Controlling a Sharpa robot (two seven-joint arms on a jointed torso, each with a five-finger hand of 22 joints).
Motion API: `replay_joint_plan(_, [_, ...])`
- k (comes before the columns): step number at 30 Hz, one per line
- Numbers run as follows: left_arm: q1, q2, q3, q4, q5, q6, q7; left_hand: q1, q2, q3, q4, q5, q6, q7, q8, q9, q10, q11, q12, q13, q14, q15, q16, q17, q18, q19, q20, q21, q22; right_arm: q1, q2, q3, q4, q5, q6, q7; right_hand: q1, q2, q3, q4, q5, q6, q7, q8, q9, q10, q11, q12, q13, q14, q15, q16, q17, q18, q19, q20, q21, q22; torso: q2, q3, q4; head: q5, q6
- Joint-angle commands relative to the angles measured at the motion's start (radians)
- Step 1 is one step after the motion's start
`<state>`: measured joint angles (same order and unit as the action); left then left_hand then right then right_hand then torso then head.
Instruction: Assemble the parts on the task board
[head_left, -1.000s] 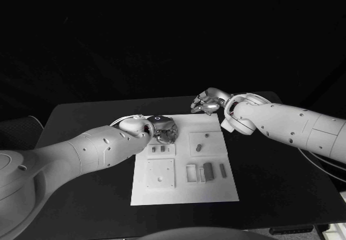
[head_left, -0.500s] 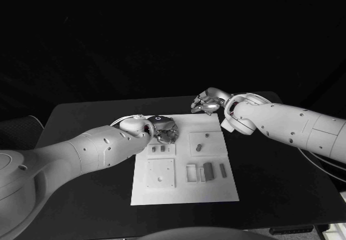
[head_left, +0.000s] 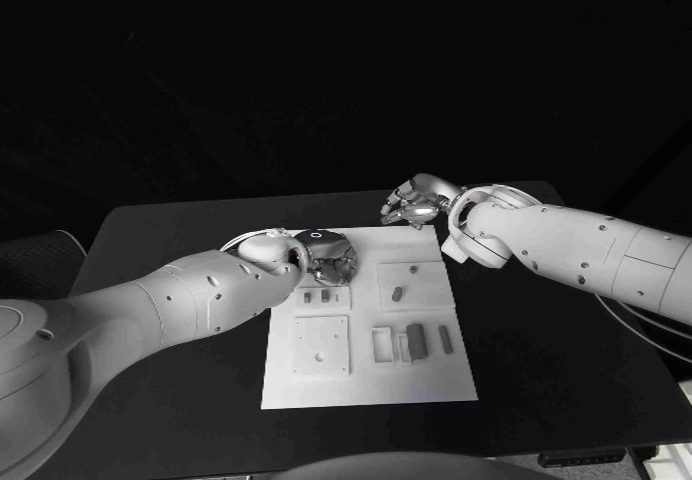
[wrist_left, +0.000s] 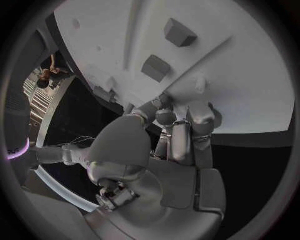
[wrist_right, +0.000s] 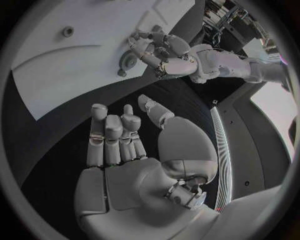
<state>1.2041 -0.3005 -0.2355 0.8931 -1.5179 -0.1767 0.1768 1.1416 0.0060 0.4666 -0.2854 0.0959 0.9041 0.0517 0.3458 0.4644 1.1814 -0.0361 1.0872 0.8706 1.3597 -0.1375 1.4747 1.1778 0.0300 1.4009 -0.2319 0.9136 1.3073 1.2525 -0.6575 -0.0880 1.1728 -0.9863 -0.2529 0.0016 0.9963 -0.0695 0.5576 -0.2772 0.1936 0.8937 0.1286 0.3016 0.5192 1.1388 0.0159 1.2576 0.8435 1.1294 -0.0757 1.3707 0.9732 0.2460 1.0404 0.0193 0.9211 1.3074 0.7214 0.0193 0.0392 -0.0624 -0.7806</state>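
The task seems only begun — most parts (head_left: 415, 340) lie loose on the task board (head_left: 368, 385). The left hand (head_left: 329, 262) reaches there, its grasp unclear — the right hand (head_left: 415, 203) waits released beyond.

A white task board (head_left: 368, 390) lies in the middle of a black table (head_left: 173, 400). The left hand (head_left: 329, 258), fingers curled downward, rests over the board's corner at 11 o'clock. The right hand (head_left: 415, 204) hovers beyond the board's far edge at 1 o'clock, fingers curled in, holding nothing visible. Small grey parts sit on the board: 2 small blocks (head_left: 319, 296) just below the left hand, a short peg (head_left: 397, 294) at center right, and 2 upright bars (head_left: 417, 341) toward 4 o'clock.
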Motion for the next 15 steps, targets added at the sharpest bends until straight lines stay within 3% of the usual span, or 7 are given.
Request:
replay_joint_plan(1, [-0.001,0.001,0.000,0.004,-0.003,-0.034,0.015,0.002,0.012,0.004,-0.003,-0.007,0.146,0.025,0.006,0.003,-0.002,-0.001,0.003,-0.002,0.003,-0.006,0.002,0.003,0.130,-0.002,0.004,0.004,0.018,0.000,0.001,0.000,0.001,-0.002,0.007,0.006,-0.009,-0.003,-0.001,0.006,0.005,0.000,0.005,-0.007,0.001,0.001,0.004,0.006,0.001,0.000,-0.009,0.005,-0.002,0.016,0.005,-0.001,-0.003,0.009,-0.001,0.0006,0.0003,0.001,-0.001])
replay_joint_plan(15, [-0.002,-0.003,0.000,0.009,-0.002,-0.051,0.015,0.003,0.016,0.010,-0.003,-0.015,0.161,0.019,0.010,0.009,0.002,-0.006,0.002,-0.004,0.007,-0.010,0.001,0.005,0.126,0.000,0.005,0.008,0.018,0.000,0.000,0.000,0.002,-0.002,0.004,0.006,-0.010,-0.003,-0.001,0.006,0.005,0.000,0.005,-0.007,0.002,0.001,0.004,0.006,0.001,0.001,-0.009,0.005,-0.002,0.016,0.005,-0.001,-0.004,0.009,-0.001,0.0003,0.0002,0.002,-0.002])
